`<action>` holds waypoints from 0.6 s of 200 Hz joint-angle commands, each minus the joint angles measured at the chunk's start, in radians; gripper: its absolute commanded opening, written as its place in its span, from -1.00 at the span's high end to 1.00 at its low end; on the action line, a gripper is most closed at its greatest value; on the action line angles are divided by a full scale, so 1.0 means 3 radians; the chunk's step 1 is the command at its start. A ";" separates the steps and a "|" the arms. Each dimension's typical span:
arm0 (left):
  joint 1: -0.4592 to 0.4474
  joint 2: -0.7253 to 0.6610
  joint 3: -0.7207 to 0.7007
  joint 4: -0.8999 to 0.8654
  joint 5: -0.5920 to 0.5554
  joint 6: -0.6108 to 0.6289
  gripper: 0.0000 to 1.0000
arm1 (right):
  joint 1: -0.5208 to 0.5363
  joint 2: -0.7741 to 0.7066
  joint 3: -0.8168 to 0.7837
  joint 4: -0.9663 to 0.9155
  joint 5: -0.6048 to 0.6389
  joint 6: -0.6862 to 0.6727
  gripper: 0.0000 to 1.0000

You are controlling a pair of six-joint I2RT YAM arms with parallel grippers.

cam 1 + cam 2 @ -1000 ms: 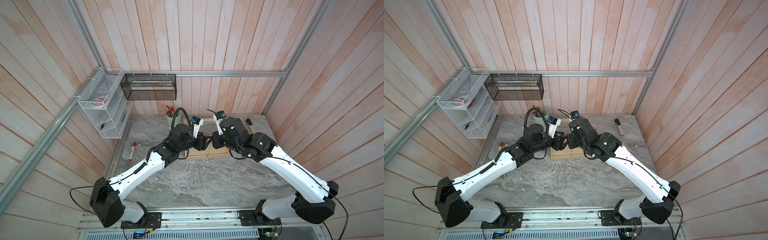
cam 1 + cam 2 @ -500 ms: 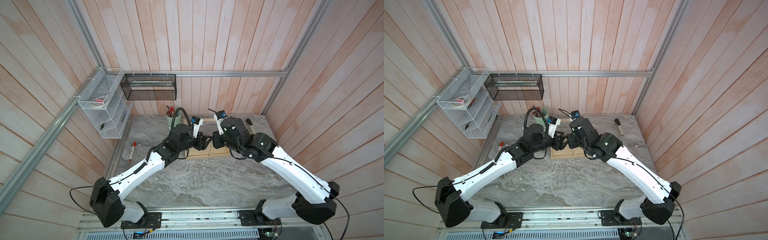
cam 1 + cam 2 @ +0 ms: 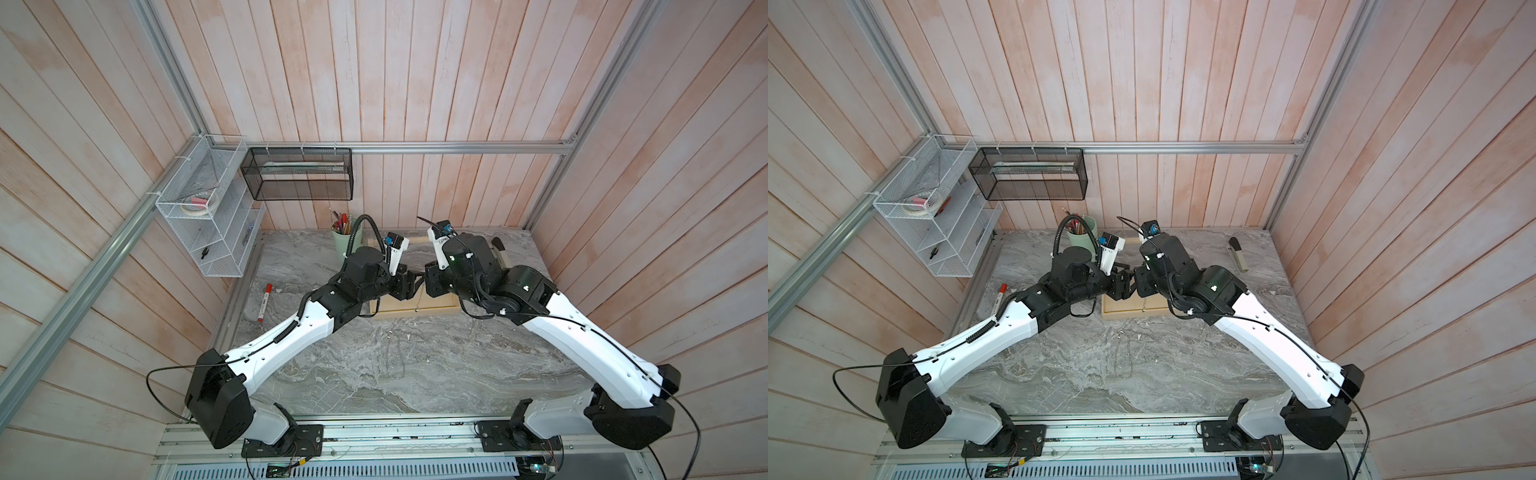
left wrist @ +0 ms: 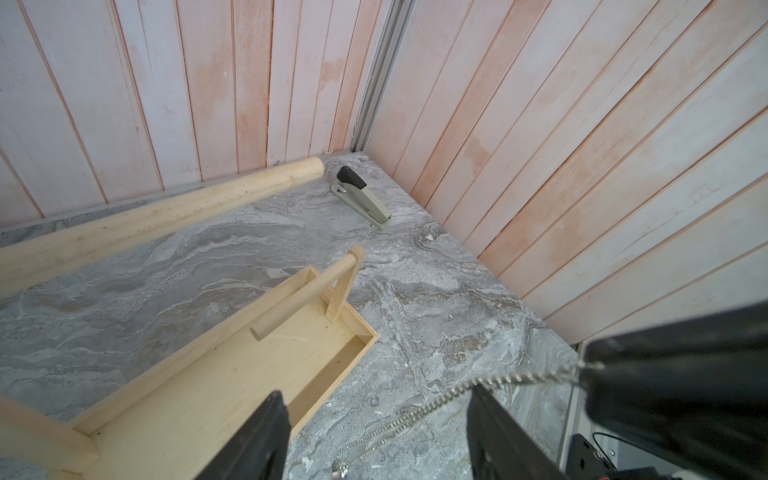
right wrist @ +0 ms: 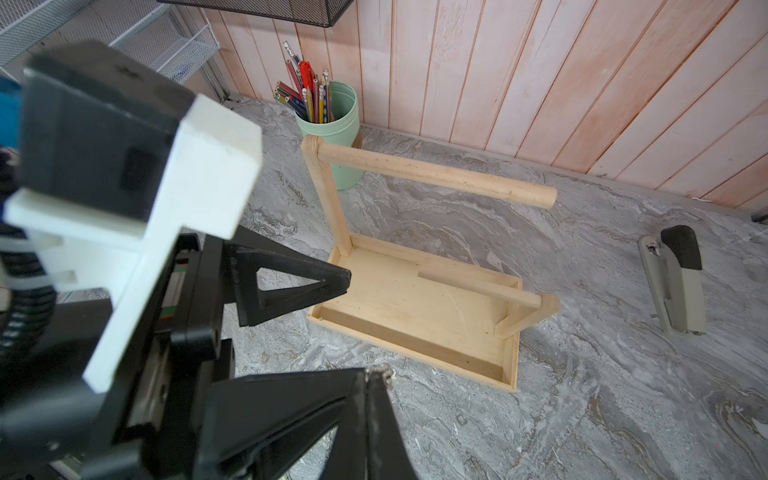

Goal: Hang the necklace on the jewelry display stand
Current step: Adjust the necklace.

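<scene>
Right tool point(image 5: 369, 376), clenched, pinches the upper end of the necklace point(image 4: 536, 375). The fine chain slopes down between the spread fingers point(image 4: 266, 428) of the left tool point(image 4: 376, 411), which is released; contact with them cannot be judged. The necklace hangs above the surface point(image 3: 374, 365), just beside the jewelry display stand point(image 5: 415, 307) near the rear edge, on neither bar. Print on the red-capped marker point(image 3: 262, 303) is too small to read. In both top views the arms cover most of the stand; the chain's low end is cut off in the left wrist view.
</scene>
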 commanded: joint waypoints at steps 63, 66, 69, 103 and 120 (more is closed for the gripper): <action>-0.0012 0.0090 0.0135 0.0041 -0.0080 0.0083 -0.41 | 0.0004 -0.0086 0.0113 0.0061 -0.0070 -0.0004 1.00; -0.0012 0.0094 0.0140 0.0041 -0.0075 0.0084 -0.41 | 0.0005 -0.0086 0.0116 0.0067 -0.0073 -0.0004 1.00; -0.0012 0.0097 0.0145 0.0041 -0.0070 0.0084 -0.41 | 0.0005 -0.0086 0.0116 0.0067 -0.0074 -0.0004 1.00; -0.0012 0.0159 0.0190 0.0054 -0.0046 0.0098 -0.41 | 0.0005 -0.0086 0.0133 0.0070 -0.0089 -0.0005 1.00; -0.0015 0.0182 0.0202 0.0061 -0.0044 0.0099 -0.41 | 0.0005 -0.0086 0.0152 0.0071 -0.0111 -0.0001 1.00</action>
